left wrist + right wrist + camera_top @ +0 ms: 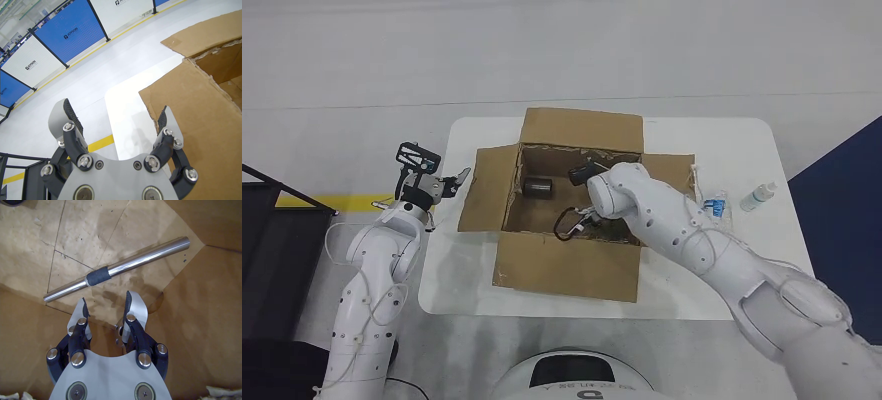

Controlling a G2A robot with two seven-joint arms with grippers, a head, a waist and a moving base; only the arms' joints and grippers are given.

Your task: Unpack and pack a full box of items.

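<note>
An open cardboard box (pixel 567 265) stands in the middle of the white table (pixel 732 145). My right arm (pixel 642 200) dips into it. On the box floor lies a shiny metal rod (pixel 143 256) with a black band (pixel 98 276) around its middle. My right gripper (pixel 106 300) hovers open just short of that band, holding nothing. A dark cylinder (pixel 539 187) also lies in the box. My left gripper (pixel 115 108) is open and empty over the table's left edge, beside the box's side flap (pixel 189 123).
A small bottle (pixel 757 196) and a blue item (pixel 714 206) in clear wrap lie on the table right of the box. A round metal disc (pixel 119 335) sits under the right gripper near the box wall. A black rack (pixel 272 220) stands off the table's left.
</note>
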